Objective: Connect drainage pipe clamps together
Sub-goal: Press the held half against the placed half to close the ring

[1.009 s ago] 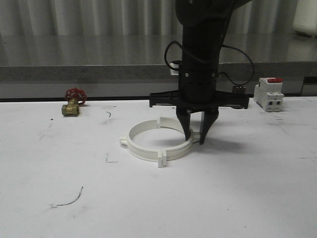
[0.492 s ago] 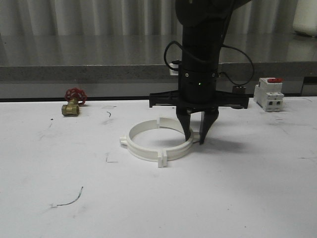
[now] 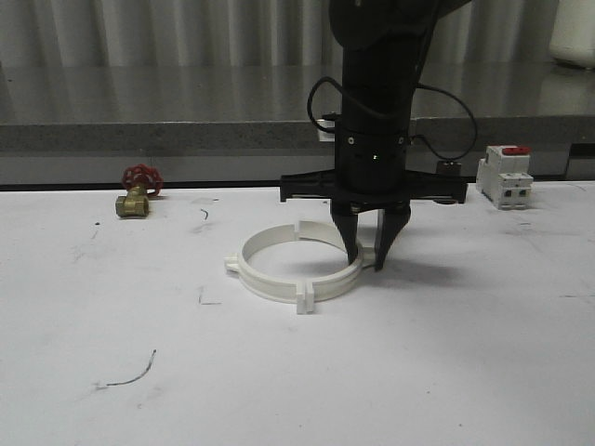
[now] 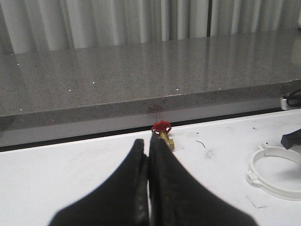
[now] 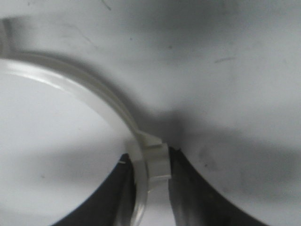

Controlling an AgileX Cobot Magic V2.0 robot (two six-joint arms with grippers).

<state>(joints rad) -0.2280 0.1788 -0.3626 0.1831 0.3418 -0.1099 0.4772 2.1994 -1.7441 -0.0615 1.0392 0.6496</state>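
Front view: the right end effector (image 3: 369,255) hangs straight down from its black arm over the white desk (image 3: 418,372), its two dark fingers (image 3: 351,243) set on either side of the right edge of the pipe clamps (image 3: 296,268), one finger inside the ring and one outside, pinching the band there. The clamps lie flat on the desk near its middle as a wide white ring, with small tabs sticking out at the near side, the far side and the left side. A small brass valve with a red handwheel (image 3: 138,192) sits well apart to the left near the back edge of the desk, and a white breaker with a red top (image 3: 505,177) stands to the right near the same edge. A thin dark wire scrap (image 3: 130,373) lies on the near left of the desk. Left wrist view: the left end effector (image 4: 148,155) has its two black fingers pressed together with nothing between them, held above the desk (image 4: 56,179); beyond the tips is the valve (image 4: 163,133), and part of the pipe clamps (image 4: 273,172) shows off to one side. Right wrist view: the right end effector (image 5: 149,167) grips a blocky nub on the white band of the pipe clamps (image 5: 94,101), a dark finger touching each side of it, with the band curving away across the desk (image 5: 225,70)
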